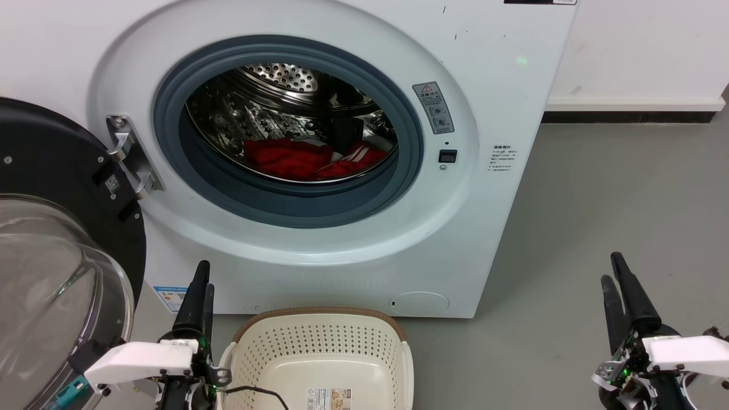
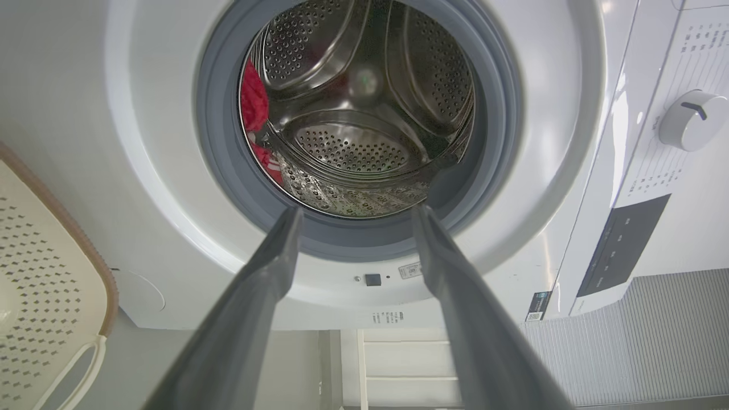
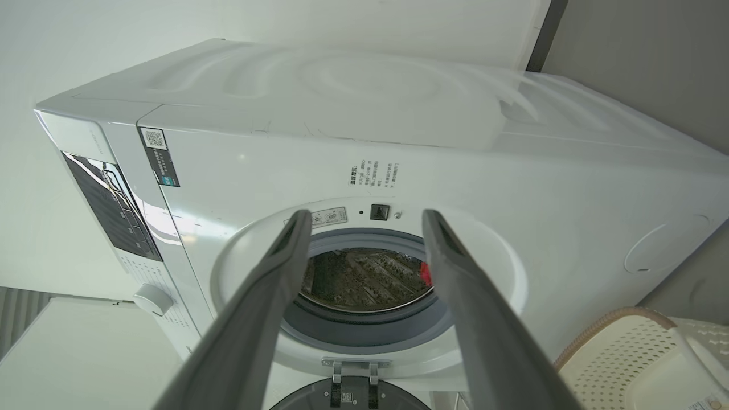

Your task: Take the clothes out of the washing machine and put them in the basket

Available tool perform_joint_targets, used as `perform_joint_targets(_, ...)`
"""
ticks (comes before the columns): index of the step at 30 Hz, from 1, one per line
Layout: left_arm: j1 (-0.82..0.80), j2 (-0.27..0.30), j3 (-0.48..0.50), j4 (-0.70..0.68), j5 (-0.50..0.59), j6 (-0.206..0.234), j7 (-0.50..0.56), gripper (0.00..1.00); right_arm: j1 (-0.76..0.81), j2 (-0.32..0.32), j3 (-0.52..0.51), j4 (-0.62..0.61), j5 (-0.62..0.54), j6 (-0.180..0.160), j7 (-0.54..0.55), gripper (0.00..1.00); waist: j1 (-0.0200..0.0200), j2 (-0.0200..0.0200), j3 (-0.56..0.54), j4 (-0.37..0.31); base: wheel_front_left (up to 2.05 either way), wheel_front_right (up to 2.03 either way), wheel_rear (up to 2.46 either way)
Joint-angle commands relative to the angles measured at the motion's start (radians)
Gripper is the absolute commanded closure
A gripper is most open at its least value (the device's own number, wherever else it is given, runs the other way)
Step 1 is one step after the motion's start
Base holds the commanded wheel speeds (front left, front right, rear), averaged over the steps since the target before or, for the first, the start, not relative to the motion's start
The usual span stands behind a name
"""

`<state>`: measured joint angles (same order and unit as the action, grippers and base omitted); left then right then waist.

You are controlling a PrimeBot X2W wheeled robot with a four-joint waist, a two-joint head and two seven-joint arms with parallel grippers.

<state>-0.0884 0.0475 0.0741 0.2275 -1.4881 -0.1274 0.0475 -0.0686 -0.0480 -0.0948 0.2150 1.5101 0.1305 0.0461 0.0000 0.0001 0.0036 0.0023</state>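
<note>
The left claw (image 1: 206, 276) hangs low beside the near-left corner of the basket (image 1: 324, 312). Its wrist view shows the two dark fingers (image 2: 262, 296) spread apart with nothing between them, aimed up at the porthole (image 1: 411, 142). The right claw (image 1: 610, 267) is likewise spread and empty, out over the grey floor (image 1: 598, 199) to the right of the washing machine (image 1: 484, 85).

The basket stands on the floor just in front of the machine, below the porthole, and holds no garment yet. The clothes (image 1: 290, 159) lie as a red heap with white stripes at the bottom of the steel drum (image 1: 273, 74), behind the grey rim. The door (image 1: 51, 148) is swung wide to the left.

The step in hand looks to be the reach into the drum. The left claw seems the better placed for it. It should clear the hinge (image 1: 131, 154), enter over the grey rim, settle on the thick middle of the heap and close on a deep fold. Lifting the fabric above the rim before drawing back would likely avoid a snag.
</note>
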Motion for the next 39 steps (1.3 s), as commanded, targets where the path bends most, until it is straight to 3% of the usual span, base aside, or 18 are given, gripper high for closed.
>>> perform_joint_targets(1, -0.033, 0.002, -0.005, -0.029, 0.047, -0.001, -0.012, 0.00, -0.006, -0.003, -0.002, -0.033, -0.038, 0.000, -0.011, 0.00, 0.0000, -0.0001, 0.000, 0.000, 0.00, 0.00, 0.00)
perform_joint_targets(12, -0.039, 0.003, -0.023, -0.077, 0.311, -0.002, -0.059, 0.00, 0.016, -0.003, 0.007, -0.101, -0.327, 0.000, -0.058, 0.00, 0.0000, -0.0001, -0.003, -0.002, 0.00, 0.00, 0.00)
perform_joint_targets(13, -0.039, 0.003, -0.028, -0.083, 0.380, -0.002, -0.071, 0.00, 0.021, -0.003, 0.008, -0.113, -0.405, 0.000, -0.070, 0.00, 0.0000, -0.0001, -0.004, -0.003, 0.00, 0.00, 0.00)
perform_joint_targets(26, -0.040, 0.003, -0.055, -0.076, 0.617, 0.016, -0.114, 0.00, 0.042, -0.003, 0.017, -0.136, -0.691, 0.000, -0.113, 0.00, 0.0000, -0.0001, -0.008, -0.007, 0.00, 0.00, 0.00)
perform_joint_targets(27, -0.042, 0.003, -0.062, -0.071, 0.673, 0.021, -0.125, 0.00, 0.045, -0.004, 0.020, -0.138, -0.752, 0.000, -0.122, 0.00, 0.0000, -0.0001, -0.009, -0.007, 0.00, 0.00, 0.00)
perform_joint_targets(39, -0.054, 0.018, -0.093, -0.040, 0.860, 0.047, -0.162, 0.00, 0.059, -0.004, 0.030, -0.137, -0.939, 0.000, -0.136, 0.00, 0.0000, -0.0001, -0.010, -0.006, 0.00, 0.00, 0.00)
